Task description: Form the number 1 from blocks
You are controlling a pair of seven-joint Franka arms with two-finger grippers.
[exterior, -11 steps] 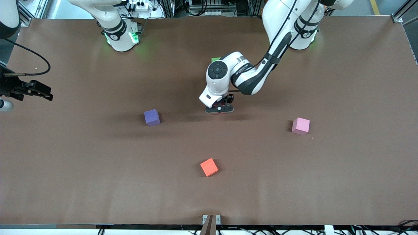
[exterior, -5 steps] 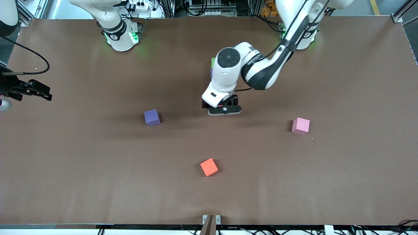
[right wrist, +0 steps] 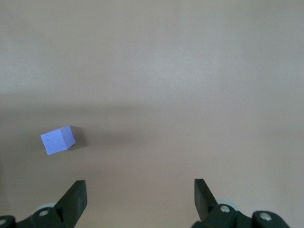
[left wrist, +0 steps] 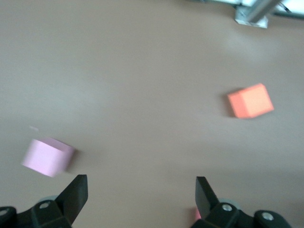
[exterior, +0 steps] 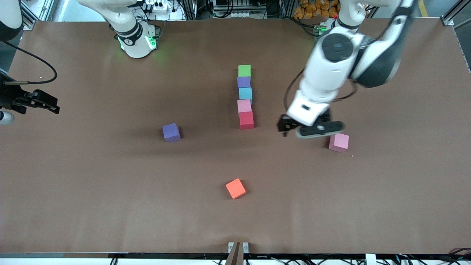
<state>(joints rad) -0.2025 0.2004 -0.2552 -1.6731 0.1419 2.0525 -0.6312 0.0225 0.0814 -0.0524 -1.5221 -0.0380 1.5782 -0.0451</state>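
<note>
- Front view: the left claw point(exterior: 312, 129) hung open and empty in the air, over the table point(exterior: 92, 191) just beside the loose pink block point(exterior: 339, 142), which lay toward the left arm's end.
- A line of five touching blocks sat near this claw, toward the right arm's end from it: the green block point(exterior: 244, 70) nearest the robots' bases, then a purple block point(exterior: 243, 81), the light blue block point(exterior: 245, 93), a second pink block point(exterior: 244, 106) and the red block point(exterior: 246, 120) at the line's camera end.
- The orange block point(exterior: 235, 188) lay alone, nearer the camera than the line and well apart from the left claw.
- The right claw point(exterior: 44, 103) waited open at the right arm's end of the table, well apart from a lone purple block point(exterior: 171, 132).
- Left wrist view: the left claw's point(left wrist: 140, 192) fingers point(left wrist: 76, 194) stood wide apart with nothing between them; the loose pink block point(left wrist: 47, 156) lay close by one finger, the orange block point(left wrist: 250, 100) farther ahead.
- Right wrist view: the right claw point(right wrist: 140, 197) was spread wide and empty; the lone purple block point(right wrist: 58, 140) sat on the table ahead of one finger point(right wrist: 75, 199).
</note>
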